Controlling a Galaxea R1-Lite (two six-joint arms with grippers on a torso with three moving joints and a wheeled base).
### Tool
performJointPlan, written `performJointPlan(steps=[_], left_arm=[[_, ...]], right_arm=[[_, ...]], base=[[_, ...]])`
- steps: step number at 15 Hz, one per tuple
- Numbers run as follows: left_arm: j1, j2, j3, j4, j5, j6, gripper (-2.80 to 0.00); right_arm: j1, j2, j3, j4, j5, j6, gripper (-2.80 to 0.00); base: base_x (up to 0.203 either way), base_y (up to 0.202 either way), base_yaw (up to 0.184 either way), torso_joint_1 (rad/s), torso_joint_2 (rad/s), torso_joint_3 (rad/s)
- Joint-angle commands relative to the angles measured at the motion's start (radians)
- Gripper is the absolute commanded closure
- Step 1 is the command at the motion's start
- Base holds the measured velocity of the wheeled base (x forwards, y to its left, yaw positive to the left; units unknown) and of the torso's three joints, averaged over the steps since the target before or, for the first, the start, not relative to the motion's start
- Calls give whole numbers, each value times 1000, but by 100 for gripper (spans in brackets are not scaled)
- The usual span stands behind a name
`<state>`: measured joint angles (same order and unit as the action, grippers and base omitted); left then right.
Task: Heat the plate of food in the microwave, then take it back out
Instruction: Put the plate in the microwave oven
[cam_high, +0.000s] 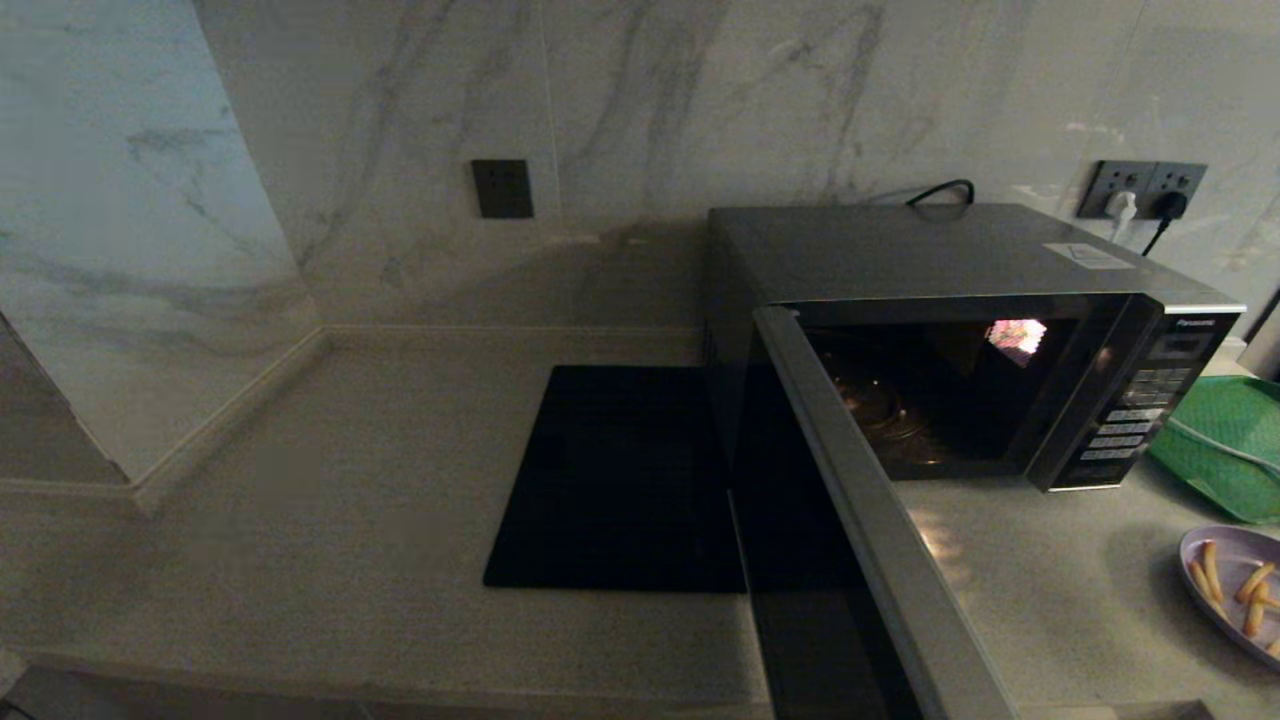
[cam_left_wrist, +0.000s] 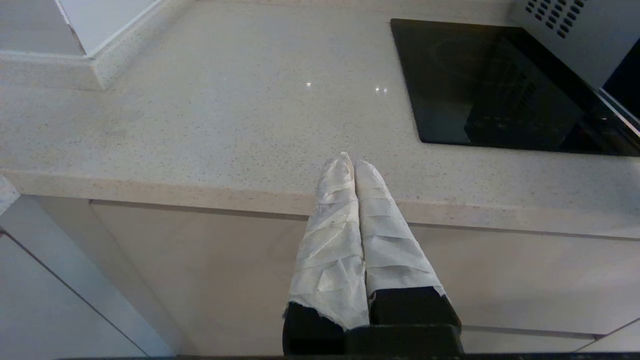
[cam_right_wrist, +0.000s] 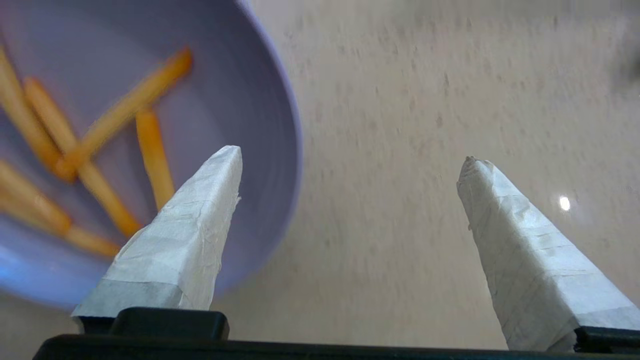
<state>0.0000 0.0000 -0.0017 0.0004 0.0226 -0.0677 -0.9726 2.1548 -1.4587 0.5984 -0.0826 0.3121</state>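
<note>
Plate of food (cam_high: 1232, 590) cut off by the head view's right edge, only its left part showing; blurred and cropped again in the right wrist view (cam_right_wrist: 240, 100), fries smeared. Green tray (cam_high: 1225, 445) likewise clipped at the right. Microwave (cam_high: 1000, 260) door (cam_high: 860, 520) running out past the near edge. Button labels on the panel (cam_high: 1130, 425) too small to read. Both grippers out of the head view.

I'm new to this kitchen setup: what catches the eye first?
The microwave at the counter's right, its door swung wide open. Right of it, near the counter's front, sits the plate of food; the open right tool hovers over its rim.
</note>
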Motion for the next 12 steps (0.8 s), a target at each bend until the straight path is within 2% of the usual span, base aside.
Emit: performJointPlan(steps=[1,12], left_arm=[[0,0,0,0,0,-1,0],[0,0,0,0,0,-1,0]], right_arm=[[0,7,20,-19,0,1,-280],[-1,39,26,-46,1,1,-280]], base=[[0,0,0,0,0,0],[0,0,0,0,0,0]])
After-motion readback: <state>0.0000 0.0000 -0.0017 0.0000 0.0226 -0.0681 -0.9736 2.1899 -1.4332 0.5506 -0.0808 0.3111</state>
